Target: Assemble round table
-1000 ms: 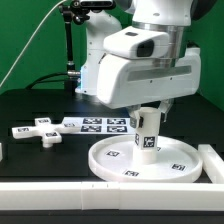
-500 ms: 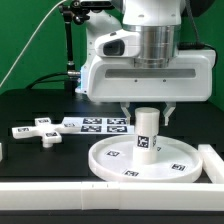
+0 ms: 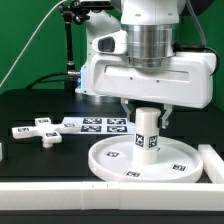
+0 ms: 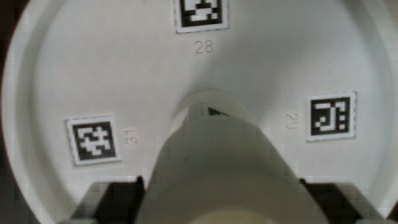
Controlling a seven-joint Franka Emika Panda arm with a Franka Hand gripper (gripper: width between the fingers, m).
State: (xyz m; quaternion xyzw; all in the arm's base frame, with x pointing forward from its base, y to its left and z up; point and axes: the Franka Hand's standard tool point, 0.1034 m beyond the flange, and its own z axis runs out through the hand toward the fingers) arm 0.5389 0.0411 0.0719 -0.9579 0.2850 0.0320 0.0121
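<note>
Now, disc [image 3: 182, 163]: white, rimmed.
Leg [image 3: 147, 138]: upright at disc centre.
Gripper [image 3: 147, 111]: straddles Leg top; clamps it.
Foot piece [image 3: 38, 131]: apart, exterior view's left of disc.

Exterior view: set off the arm [image 3: 150, 70], a little above the black table [image 3: 30, 105], facing across it toward the arm. Near enough to cut off the arm's top, far enough to take in the whole disc [image 3: 172, 156], the leg [image 3: 147, 132] standing on it, and the foot piece [image 3: 35, 130] and marker board [image 3: 95, 124] at the exterior view's left. Wrist view: set on the wrist, facing down along the leg [image 4: 214, 165] at the disc [image 4: 98, 70]. Very near and blurry, with only part of the disc in sight. Shared by both: the leg and the disc around it.
</note>
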